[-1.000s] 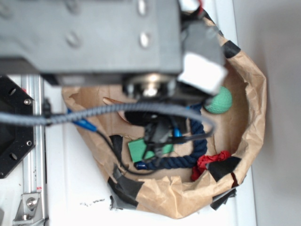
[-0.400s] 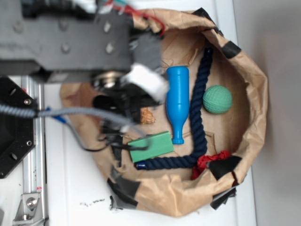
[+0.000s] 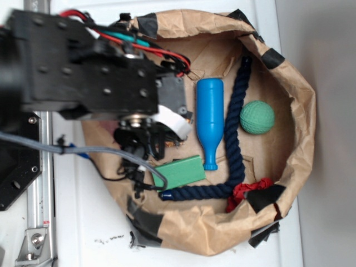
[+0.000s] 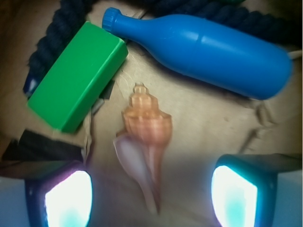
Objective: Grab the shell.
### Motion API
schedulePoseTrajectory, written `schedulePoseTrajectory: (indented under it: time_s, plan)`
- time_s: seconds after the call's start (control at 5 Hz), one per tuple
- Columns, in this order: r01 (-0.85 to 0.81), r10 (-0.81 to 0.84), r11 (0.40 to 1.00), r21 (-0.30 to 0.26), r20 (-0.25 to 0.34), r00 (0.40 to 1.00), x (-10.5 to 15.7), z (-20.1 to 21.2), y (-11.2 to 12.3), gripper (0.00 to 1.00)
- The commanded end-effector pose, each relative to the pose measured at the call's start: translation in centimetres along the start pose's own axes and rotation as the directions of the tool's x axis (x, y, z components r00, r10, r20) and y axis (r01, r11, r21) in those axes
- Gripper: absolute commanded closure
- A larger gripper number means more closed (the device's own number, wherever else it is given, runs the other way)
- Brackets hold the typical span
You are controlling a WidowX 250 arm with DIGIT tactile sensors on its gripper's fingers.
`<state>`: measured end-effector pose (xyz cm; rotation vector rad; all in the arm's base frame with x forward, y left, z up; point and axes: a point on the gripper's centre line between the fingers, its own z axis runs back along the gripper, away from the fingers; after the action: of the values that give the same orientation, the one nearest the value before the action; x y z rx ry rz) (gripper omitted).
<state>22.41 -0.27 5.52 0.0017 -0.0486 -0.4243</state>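
Observation:
In the wrist view the tan-orange shell (image 4: 147,137) lies on brown paper, spiral end away from me, pale opening on its left, pointed tip reaching down between my fingers. My gripper (image 4: 150,196) is open, its two glowing pads (image 4: 66,198) wide apart on either side of the tip, touching nothing. In the exterior view the arm hangs over the left half of the paper nest and the gripper (image 3: 149,146) is mostly lost under it. The shell is hidden there.
A green block (image 4: 75,75) lies left of the shell, a blue bottle (image 4: 208,47) above it. Dark blue rope (image 3: 236,111), a green ball (image 3: 257,117) and red cloth (image 3: 245,192) sit inside the brown paper nest (image 3: 300,111).
The arm has swung from over the nest's middle to its left side, uncovering the blue bottle, the rope and the green block.

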Motion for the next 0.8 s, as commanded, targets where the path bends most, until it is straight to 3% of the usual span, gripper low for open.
schedulePoseTrajectory:
  time_s: [0.0, 0.2, 0.4, 0.6]
  plan:
    - [0.051, -0.05, 0.999, 0.016, -0.046, 0.998, 2.0, -3.1, -1.7, 0.0]
    - [0.052, -0.051, 0.999, 0.007, -0.078, 0.996, 1.6, -4.5, -1.7, 1.0]
    - [0.021, -0.02, 0.999, 0.026, -0.047, 0.999, 2.1, -2.4, -1.1, 1.0]
    - [-0.084, 0.083, 0.996, 0.031, 0.012, 0.996, 3.3, 2.6, 0.1, 1.0]
